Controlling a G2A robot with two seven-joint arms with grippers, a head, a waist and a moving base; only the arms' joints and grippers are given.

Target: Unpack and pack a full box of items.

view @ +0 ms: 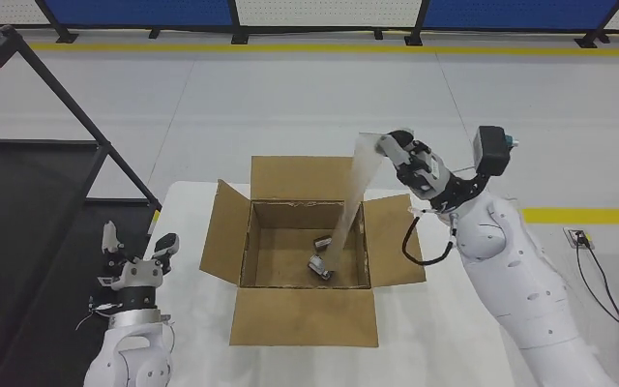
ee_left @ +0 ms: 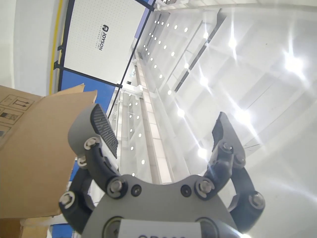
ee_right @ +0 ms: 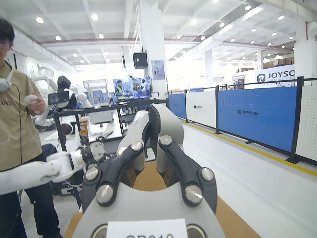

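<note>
Hanging from the right gripper (view: 389, 145), whose fingers are pressed together on its upper end, a pale translucent strip (view: 353, 203) slants down into the open cardboard box (view: 305, 314) that stands below the gripper on the white desk (view: 189, 314). The strip's lower end reaches a few small grey and dark items (view: 319, 263) on the box floor, well beneath the right gripper and on the side toward the other arm. All four box flaps are folded outward. From the right wrist, the gripper (ee_right: 151, 117) shows its fingers closed tight, with brown cardboard under it. The left gripper (view: 138, 242) is well apart from the strip, beyond the box's left flap, its fingers spread wide with nothing between them. From the left wrist, that gripper (ee_left: 161, 125) points upward, with a box flap (ee_left: 37, 149) just beside one finger.
</note>
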